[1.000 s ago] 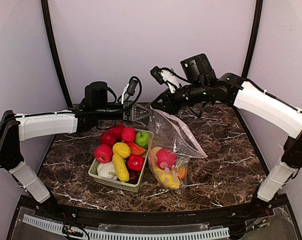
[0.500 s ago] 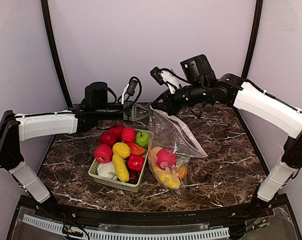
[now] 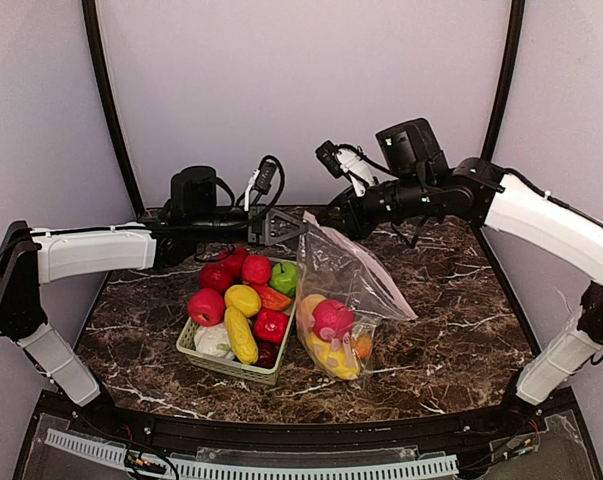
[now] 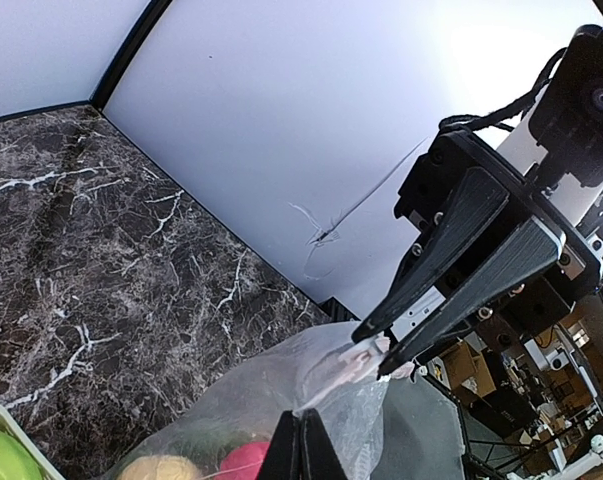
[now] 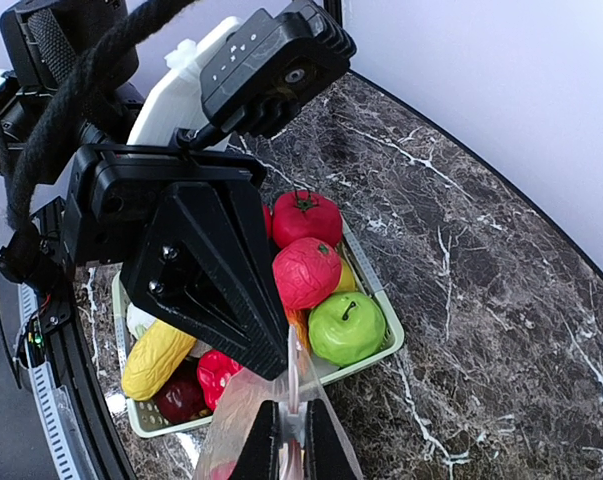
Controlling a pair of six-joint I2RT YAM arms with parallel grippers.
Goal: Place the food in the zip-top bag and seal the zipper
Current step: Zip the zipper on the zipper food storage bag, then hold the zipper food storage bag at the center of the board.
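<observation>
The zip-top bag (image 3: 349, 285) hangs by its top edge between my two grippers, its bottom on the table. It holds a red fruit (image 3: 332, 318), a yellow piece (image 3: 333, 357) and an orange one. My left gripper (image 3: 291, 231) is shut on the bag's left top corner; its tips show in the left wrist view (image 4: 303, 446). My right gripper (image 3: 327, 214) is shut on the pink zipper (image 4: 367, 356) a little to the right of it, the strip edge-on between its tips (image 5: 292, 440). More food fills the basket: a green apple (image 5: 347, 327), a tomato (image 5: 306, 215) and corn (image 5: 161, 358).
The pale green slatted basket (image 3: 197, 349) stands left of the bag, under my left gripper's reach. Dark marble table (image 3: 451, 330) stretches to the right of the bag. Flat walls close off the back and sides.
My right gripper has slid a short way to the right along the bag's top edge, away from the left gripper. The left gripper has held still.
</observation>
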